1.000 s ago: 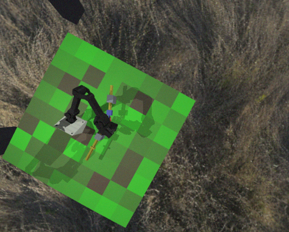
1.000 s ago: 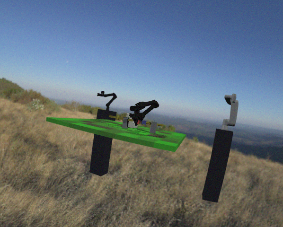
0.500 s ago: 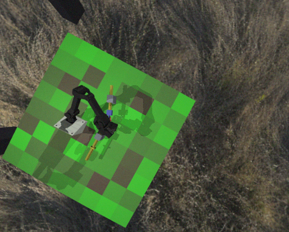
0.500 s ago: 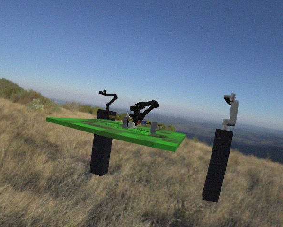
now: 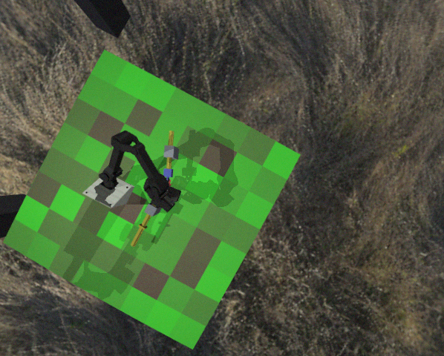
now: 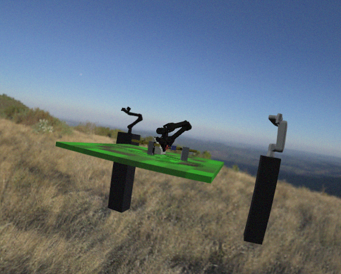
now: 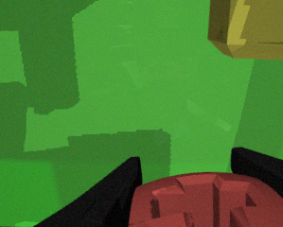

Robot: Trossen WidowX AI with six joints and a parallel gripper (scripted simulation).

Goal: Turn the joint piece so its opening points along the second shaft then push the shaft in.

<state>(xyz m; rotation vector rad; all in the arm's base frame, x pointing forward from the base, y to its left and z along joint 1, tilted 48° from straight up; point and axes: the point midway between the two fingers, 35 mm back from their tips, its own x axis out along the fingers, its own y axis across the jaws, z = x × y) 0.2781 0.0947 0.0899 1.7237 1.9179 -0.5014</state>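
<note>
- Joint piece point(image 5: 168, 182) point(image 6: 166, 146) point(image 7: 212, 203), the red one, sits between the fingers of my tool point(image 5: 171, 193) point(image 6: 165, 150) point(image 7: 185, 162), low over the desk point(image 5: 199, 268) point(image 6: 135, 165), and I'm gripping it, one finger each side.
- Behind it comes a blue part point(image 5: 168, 173) point(image 6: 173, 147) on the first shaft point(image 5: 168, 163) point(image 6: 193, 150), which its grey block point(image 5: 171, 152) point(image 6: 185, 153) carries; that anchor should let me swing the red piece without dragging everything along.
- Across from it, the second shaft point(image 5: 139, 233) point(image 6: 138, 142) point(image 7: 261, 28) runs through the second block point(image 5: 151, 210) point(image 6: 150, 148) at an angle to the first, which is why the hinges need turning at all.
- From the wrist view the shaft's near end stands apart from the red piece — not inserted, then. Good, that leaves room to turn.
- Where exactly the opening points, I can't tell; my own arm covers much of it from above.
- Turning is the step in hand, I judge, with release and the push to follow.
- Gentle arc about the hinges now — pull straight and the piece may slip or bind, and a crooked opening would catch the shaft.
</note>
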